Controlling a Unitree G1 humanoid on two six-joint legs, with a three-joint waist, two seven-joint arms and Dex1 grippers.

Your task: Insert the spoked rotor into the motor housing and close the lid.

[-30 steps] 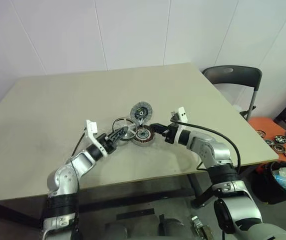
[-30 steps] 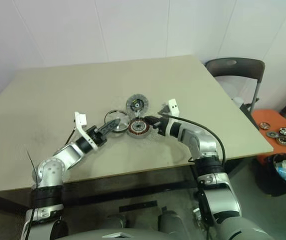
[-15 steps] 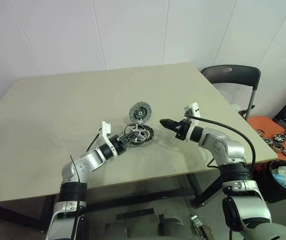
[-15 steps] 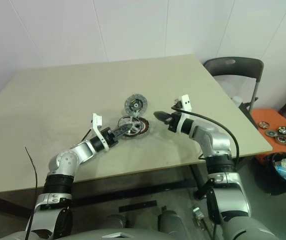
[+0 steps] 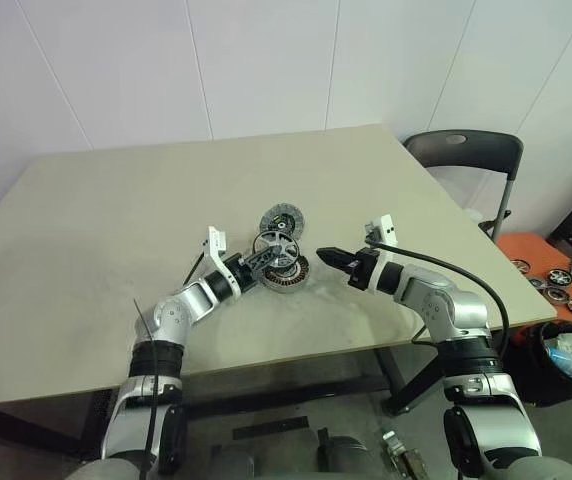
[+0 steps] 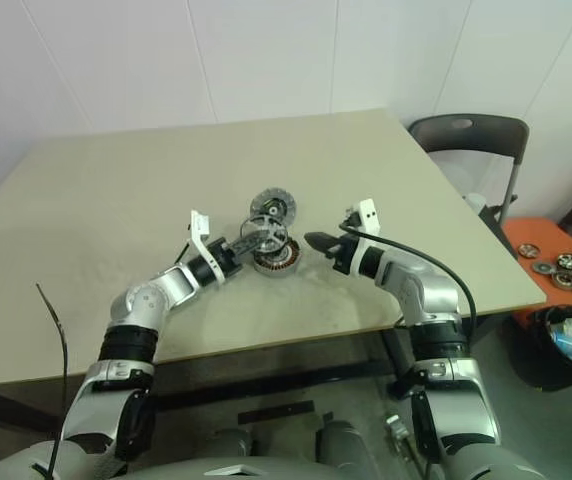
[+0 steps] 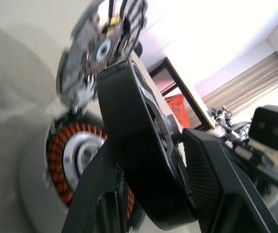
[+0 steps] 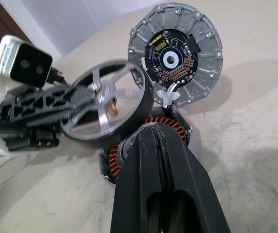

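My left gripper is clamped on the spoked rotor, fingers pinching its rim w/ the wheel tilted, not flat. Rotor sits just above the motor housing, overlapping its open top on the side nearer my left arm; can't tell if it touches the windings. In the right wrist view the rotor leans over the housing, coppery winding ring visible under it.

My right gripper is fully closed, fingers pressed together, holding nothing. It hangs just beside the housing on the right, tip pointing at it, small gap between.

The lid stands open, upright behind the housing, joined at the far edge, ribbed inner face w/ dark centre turned toward me.

Count: 1 rotor, 1 housing, 1 lid, all mid-table. Off to the right past the table edge: 1 dark chair, and a cluster of small dark-rimmed wheels on an orange surface, approx 5, too small to count surely.
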